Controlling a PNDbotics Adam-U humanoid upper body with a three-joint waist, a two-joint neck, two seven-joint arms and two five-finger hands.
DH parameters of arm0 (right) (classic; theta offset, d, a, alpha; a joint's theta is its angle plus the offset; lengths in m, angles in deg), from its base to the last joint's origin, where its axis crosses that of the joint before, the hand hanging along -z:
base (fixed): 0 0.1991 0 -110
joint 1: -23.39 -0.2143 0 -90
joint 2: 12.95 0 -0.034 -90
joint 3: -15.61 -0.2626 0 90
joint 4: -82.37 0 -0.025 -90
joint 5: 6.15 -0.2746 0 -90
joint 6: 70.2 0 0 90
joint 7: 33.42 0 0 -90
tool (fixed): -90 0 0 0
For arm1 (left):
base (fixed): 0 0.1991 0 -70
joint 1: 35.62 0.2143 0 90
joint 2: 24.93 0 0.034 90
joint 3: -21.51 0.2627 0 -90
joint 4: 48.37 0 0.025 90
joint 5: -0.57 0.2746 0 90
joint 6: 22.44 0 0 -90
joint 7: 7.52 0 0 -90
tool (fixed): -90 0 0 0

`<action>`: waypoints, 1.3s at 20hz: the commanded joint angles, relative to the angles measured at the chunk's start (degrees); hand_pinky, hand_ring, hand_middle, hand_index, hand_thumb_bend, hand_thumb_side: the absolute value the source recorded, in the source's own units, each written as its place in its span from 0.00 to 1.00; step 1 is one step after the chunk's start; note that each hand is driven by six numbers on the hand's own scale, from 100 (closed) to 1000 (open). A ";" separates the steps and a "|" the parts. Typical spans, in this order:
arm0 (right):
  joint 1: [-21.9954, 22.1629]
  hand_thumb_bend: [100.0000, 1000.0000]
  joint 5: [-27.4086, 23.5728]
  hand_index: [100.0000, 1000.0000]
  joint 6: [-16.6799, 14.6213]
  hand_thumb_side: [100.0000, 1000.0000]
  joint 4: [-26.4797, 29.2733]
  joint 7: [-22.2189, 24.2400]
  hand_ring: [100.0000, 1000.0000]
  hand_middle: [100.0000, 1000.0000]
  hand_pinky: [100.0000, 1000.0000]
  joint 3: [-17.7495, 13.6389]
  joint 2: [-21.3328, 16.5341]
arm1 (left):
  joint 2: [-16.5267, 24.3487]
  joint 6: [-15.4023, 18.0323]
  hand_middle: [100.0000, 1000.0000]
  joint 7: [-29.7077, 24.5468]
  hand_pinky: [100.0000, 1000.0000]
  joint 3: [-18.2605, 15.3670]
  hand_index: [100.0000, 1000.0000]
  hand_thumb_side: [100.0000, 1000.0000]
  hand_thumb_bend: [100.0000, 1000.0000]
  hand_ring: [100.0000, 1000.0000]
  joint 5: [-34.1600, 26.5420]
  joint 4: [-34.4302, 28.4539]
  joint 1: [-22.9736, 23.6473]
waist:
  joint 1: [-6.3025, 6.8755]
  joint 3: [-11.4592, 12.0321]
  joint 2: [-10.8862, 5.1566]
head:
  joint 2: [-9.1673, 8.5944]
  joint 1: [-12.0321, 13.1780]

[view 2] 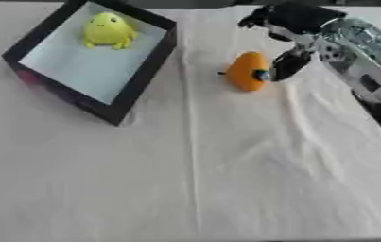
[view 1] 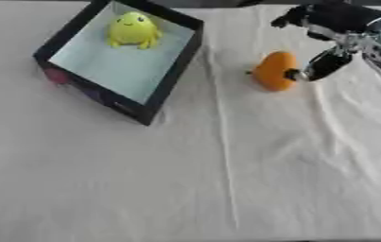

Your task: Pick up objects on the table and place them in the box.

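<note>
Orange toy (view 1: 274, 71) lies on white cloth (view 1: 226, 179) covering table, right of black box (view 1: 173, 78), apart from it. Right robot hand (view 1: 330, 28) reaches in from upper right, one finger (view 1: 325, 65) touching toy's right side; whether fingers grip it, cannot tell. Yellow toy (view 1: 132, 30) sits inside box, far corner.

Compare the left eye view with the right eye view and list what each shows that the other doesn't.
Only the left eye view: more cloth left of the box.
Only the right eye view: more of the right arm, running down the right edge.
Both: the yellow toy in the box's far corner and the right hand touching the orange object on the white cloth.
</note>
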 commanded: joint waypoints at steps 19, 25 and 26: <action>-6.74 0.46 6.00 0.93 -3.70 0.27 -11.89 6.88 0.86 0.80 0.89 -0.58 5.92 | 0.23 0.06 0.75 -0.44 0.79 -0.07 0.76 0.60 0.39 0.54 0.10 -0.58 -0.18 | 0.63 0.34 -0.05 | -0.07 -0.97; -6.94 0.43 9.24 0.92 -4.45 0.24 -14.93 6.21 0.85 0.78 0.89 -0.52 6.85 | 0.12 0.06 0.75 -0.44 0.79 -0.09 0.76 0.60 0.39 0.53 0.03 -0.61 -0.23 | 0.63 0.45 0.33 | -0.07 -0.92; -7.03 0.42 9.74 0.92 -4.36 0.22 -15.29 5.91 0.84 0.77 0.88 -0.62 7.01 | 0.10 0.05 0.75 -0.48 0.79 -0.07 0.76 0.60 0.39 0.53 0.03 -0.60 -0.22 | 0.64 0.45 0.35 | -0.07 -0.93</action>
